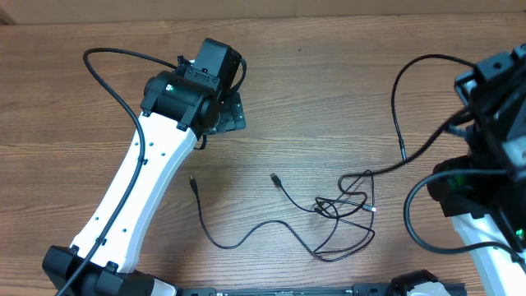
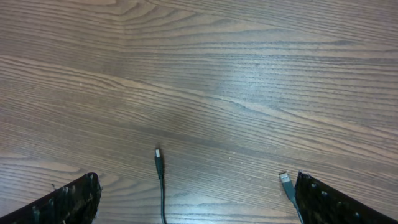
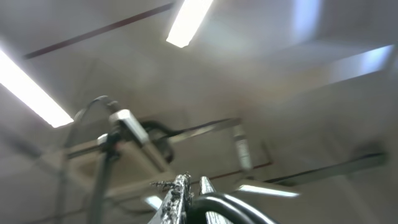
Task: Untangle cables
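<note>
Cables [image 1: 341,210] lie knotted on table [image 1: 329,82] at front, nearer the right side. Left gripper [image 2: 198,186] hangs farther back, two plugs [image 2: 158,155] before it, jaws spread wide. Right gripper [image 3: 193,183] points at ceiling [image 3: 280,93], pressed together.

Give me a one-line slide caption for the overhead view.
Tangled thin black cables trail from the right gripper onto the wooden table; the left gripper hangs open beyond them.

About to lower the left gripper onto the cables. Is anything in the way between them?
Nothing visible. The left gripper is open over the bare table, and two plug ends of the cables lie free on the wood, close to its fingers.
</note>
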